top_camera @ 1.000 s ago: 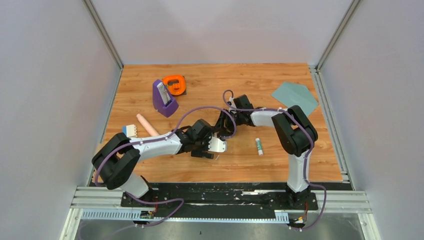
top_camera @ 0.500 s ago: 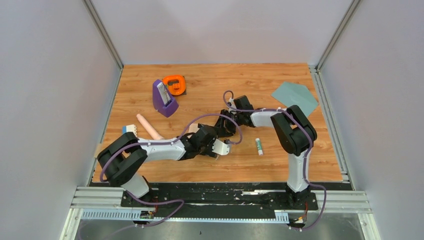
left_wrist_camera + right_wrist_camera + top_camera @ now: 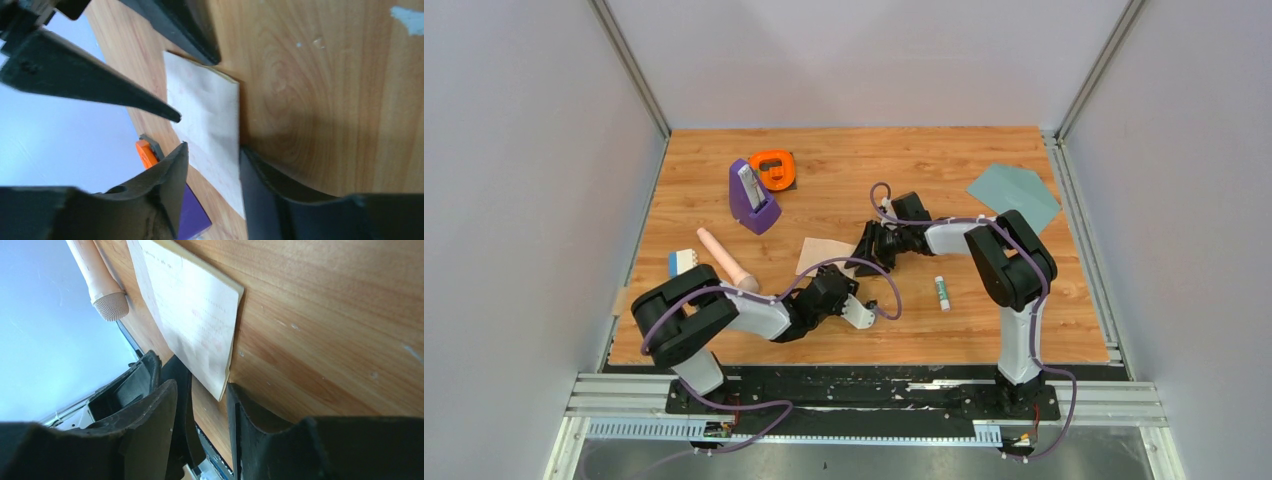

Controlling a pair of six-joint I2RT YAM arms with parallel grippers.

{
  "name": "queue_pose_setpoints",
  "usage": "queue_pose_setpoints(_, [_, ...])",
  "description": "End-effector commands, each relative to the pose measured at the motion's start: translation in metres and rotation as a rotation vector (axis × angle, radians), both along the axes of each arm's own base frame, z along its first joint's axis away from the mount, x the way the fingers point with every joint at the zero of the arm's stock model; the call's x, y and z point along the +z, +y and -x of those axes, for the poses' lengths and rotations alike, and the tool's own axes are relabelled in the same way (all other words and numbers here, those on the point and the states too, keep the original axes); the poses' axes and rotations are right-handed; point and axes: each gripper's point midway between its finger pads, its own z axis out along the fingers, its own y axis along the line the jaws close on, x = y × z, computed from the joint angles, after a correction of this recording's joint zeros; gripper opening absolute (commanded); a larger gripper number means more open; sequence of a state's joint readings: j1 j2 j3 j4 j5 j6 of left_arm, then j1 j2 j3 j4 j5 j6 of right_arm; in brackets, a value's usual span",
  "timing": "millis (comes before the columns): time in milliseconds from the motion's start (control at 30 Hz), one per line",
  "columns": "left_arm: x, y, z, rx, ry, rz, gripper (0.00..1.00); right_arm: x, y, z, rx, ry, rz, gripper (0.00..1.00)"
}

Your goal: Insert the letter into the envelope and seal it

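Observation:
The letter (image 3: 824,255) is a pale beige sheet lying flat on the wooden table near the middle. My left gripper (image 3: 846,283) sits low at its near edge, and in the left wrist view the letter (image 3: 207,115) runs between the parted fingers (image 3: 170,170), untouched. My right gripper (image 3: 865,262) is at the sheet's right corner. In the right wrist view the letter's (image 3: 195,310) corner points into the gap beside one finger (image 3: 245,415), jaws apart. The grey-teal envelope (image 3: 1014,195) lies far right, away from both grippers.
A glue stick (image 3: 942,292) lies right of the grippers. A pink cylinder (image 3: 724,258) and a small blue-and-white block (image 3: 683,262) lie to the left. A purple holder (image 3: 752,197) and an orange tape dispenser (image 3: 774,168) stand at the back left.
My left arm has drawn back toward the near edge, uncovering the letter, and its jaws have narrowed. The right gripper has stayed at the letter's right corner.

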State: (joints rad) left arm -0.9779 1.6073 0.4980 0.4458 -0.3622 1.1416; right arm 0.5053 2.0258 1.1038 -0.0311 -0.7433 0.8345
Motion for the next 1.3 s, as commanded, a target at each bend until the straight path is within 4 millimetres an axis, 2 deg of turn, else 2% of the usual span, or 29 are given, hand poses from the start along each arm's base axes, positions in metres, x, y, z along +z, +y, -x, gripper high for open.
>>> queue_pose_setpoints(0, [-0.005, -0.005, -0.005, -0.020, -0.051, -0.012, 0.45, -0.018, -0.008, 0.009, -0.006, 0.030, 0.045, 0.43])
queue_pose_setpoints(67, [-0.004, -0.005, -0.008, 0.001, -0.065, -0.005, 0.28, -0.014, -0.010, 0.008, -0.003, 0.017, 0.041, 0.44])
queue_pose_setpoints(100, [0.001, -0.004, -0.010, 0.017, -0.077, 0.004, 0.15, -0.008, -0.011, 0.007, -0.004, 0.003, 0.039, 0.45])
queue_pose_setpoints(167, [0.013, -0.005, -0.013, 0.038, -0.099, 0.035, 0.01, 0.002, -0.017, 0.005, -0.008, -0.030, 0.044, 0.46])
queue_pose_setpoints(200, [0.016, -0.003, -0.013, 0.044, -0.099, 0.037, 0.00, 0.010, -0.020, 0.004, -0.010, -0.051, 0.045, 0.47])
queue_pose_setpoints(233, [0.028, -0.006, -0.014, 0.052, -0.107, 0.073, 0.00, 0.017, -0.024, 0.002, -0.013, -0.074, 0.044, 0.48])
queue_pose_setpoints(267, [0.028, -0.004, -0.013, 0.058, -0.090, 0.066, 0.00, 0.025, -0.027, 0.001, -0.017, -0.097, 0.042, 0.49])
queue_pose_setpoints(300, [0.045, -0.009, -0.015, 0.074, -0.090, 0.129, 0.00, 0.034, -0.032, 0.000, -0.023, -0.121, 0.041, 0.50])
queue_pose_setpoints(333, [0.042, -0.007, -0.010, 0.090, -0.037, 0.136, 0.00, 0.042, -0.038, -0.002, -0.033, -0.144, 0.041, 0.52])
queue_pose_setpoints(400, [0.058, -0.012, -0.005, 0.107, 0.027, 0.202, 0.00, 0.060, -0.049, -0.005, -0.052, -0.203, 0.037, 0.56])
queue_pose_setpoints(500, [0.090, -0.016, 0.003, 0.128, 0.129, 0.285, 0.00, 0.086, -0.064, -0.006, -0.063, -0.296, 0.040, 0.64])
queue_pose_setpoints(533, [0.093, -0.018, 0.007, 0.134, 0.186, 0.324, 0.00, 0.096, -0.068, -0.005, -0.062, -0.332, 0.041, 0.66])
queue_pose_setpoints(600, [0.122, -0.020, 0.011, 0.137, 0.260, 0.408, 0.00, 0.117, -0.078, -0.001, -0.054, -0.414, 0.044, 0.71])
queue_pose_setpoints(633, [0.120, -0.015, 0.017, 0.148, 0.311, 0.393, 0.00, 0.126, -0.082, 0.000, -0.056, -0.452, 0.045, 0.73])
queue_pose_setpoints(667, [0.138, -0.018, 0.019, 0.130, 0.357, 0.462, 0.00, 0.134, -0.088, 0.002, -0.055, -0.481, 0.049, 0.75])
queue_pose_setpoints(700, [0.136, -0.014, 0.028, 0.129, 0.420, 0.450, 0.00, 0.143, -0.092, 0.005, -0.053, -0.510, 0.049, 0.76])
queue_pose_setpoints(733, [0.155, -0.019, 0.033, 0.095, 0.473, 0.520, 0.00, 0.151, -0.095, 0.009, -0.045, -0.542, 0.045, 0.78])
queue_pose_setpoints(767, [0.156, -0.017, 0.047, 0.079, 0.564, 0.525, 0.00, 0.160, -0.098, 0.013, -0.030, -0.580, 0.043, 0.80])
queue_pose_setpoints(833, [0.172, -0.019, 0.063, 0.044, 0.656, 0.541, 0.00, 0.184, -0.101, 0.025, -0.006, -0.668, 0.023, 0.95])
queue_pose_setpoints(900, [0.188, -0.024, 0.076, 0.003, 0.726, 0.550, 0.00, 0.203, -0.106, 0.033, 0.008, -0.755, 0.017, 1.00])
queue_pose_setpoints(1000, [0.192, -0.024, 0.092, -0.015, 0.814, 0.540, 0.00, 0.225, -0.108, 0.043, 0.047, -0.900, 0.006, 1.00])
queue_pose_setpoints(1100, [0.200, -0.027, 0.097, -0.026, 0.847, 0.540, 0.00, 0.234, -0.102, 0.051, 0.115, -1.052, 0.006, 1.00])
queue_pose_setpoints(1267, [0.200, -0.025, 0.102, -0.036, 0.876, 0.513, 0.00, 0.245, -0.082, 0.086, 0.388, -1.403, -0.132, 1.00])
